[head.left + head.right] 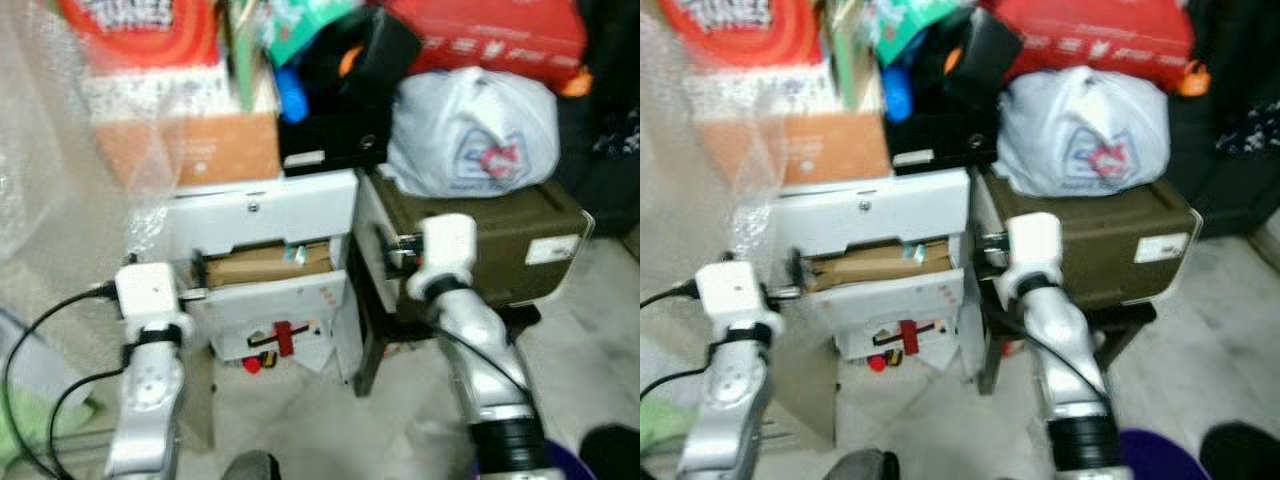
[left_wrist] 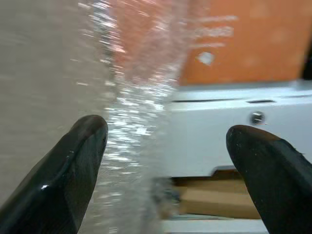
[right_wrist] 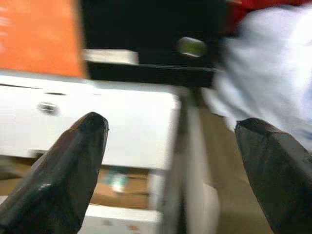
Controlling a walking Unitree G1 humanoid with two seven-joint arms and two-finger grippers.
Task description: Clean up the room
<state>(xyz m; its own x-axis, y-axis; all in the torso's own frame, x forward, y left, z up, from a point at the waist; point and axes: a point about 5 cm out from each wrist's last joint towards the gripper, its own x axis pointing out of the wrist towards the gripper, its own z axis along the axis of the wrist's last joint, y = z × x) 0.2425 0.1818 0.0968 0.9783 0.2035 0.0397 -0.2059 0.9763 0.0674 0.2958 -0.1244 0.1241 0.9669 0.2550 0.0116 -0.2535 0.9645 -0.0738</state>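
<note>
Ahead of the robot stood a white plastic drawer unit [image 1: 262, 215] with brown cardboard [image 1: 268, 264] in its open slot. Both the left gripper [image 2: 165, 161] and right gripper [image 3: 170, 165] faced it, jaws wide apart, holding nothing. Right of it, a white plastic bag [image 1: 470, 135] sat on an olive-brown box [image 1: 500, 240].

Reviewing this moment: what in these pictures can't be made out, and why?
- Print on the red box up top: blurred and cut by the head views' upper edge.
- Contents of the white plastic bag: hidden by the bag itself.
- Small red items in the white cabinet's lower part: too small and blurred to identify.
- What lies behind the bubble wrap: obscured by it in the left wrist view.
- Dark object at the lower right corner: cut off.
</note>
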